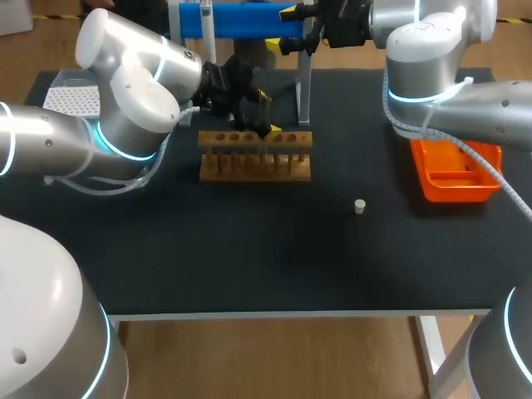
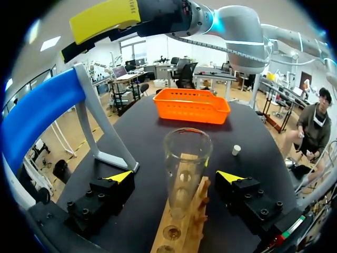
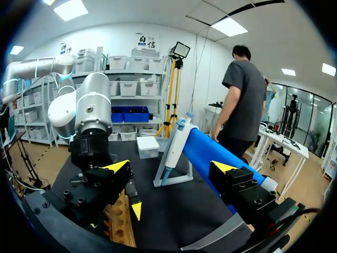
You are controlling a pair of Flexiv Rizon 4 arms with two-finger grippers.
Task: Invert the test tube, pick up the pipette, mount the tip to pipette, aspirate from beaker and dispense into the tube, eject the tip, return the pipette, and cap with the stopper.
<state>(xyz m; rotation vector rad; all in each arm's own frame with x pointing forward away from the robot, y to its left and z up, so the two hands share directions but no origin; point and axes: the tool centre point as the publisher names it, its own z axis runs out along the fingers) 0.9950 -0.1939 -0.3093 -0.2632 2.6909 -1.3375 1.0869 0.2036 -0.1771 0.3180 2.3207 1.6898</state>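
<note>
Left gripper [image 2: 175, 177] sits over the light wooden tube rack [image 1: 255, 154], at the back-middle of the black table [image 1: 249, 249]. Fingers are spread. The clear glass test tube [image 2: 185, 158] stands in a rack hole between them, open mouth toward the wrist camera, with a gap to each yellow tip.

Right gripper [image 3: 171, 167] is at the far edge by the blue-barred pipette stand [image 1: 241, 18], claw spread wide. The white-and-pale-blue pipette [image 3: 172, 145] leans on the stand ahead of it, apart from both fingers.

The small white stopper [image 1: 359, 206] lies on the table, right of the rack. The orange plastic tray [image 1: 455, 176] is further right. The white dotted-top box [image 1: 71, 100] is far left.
</note>
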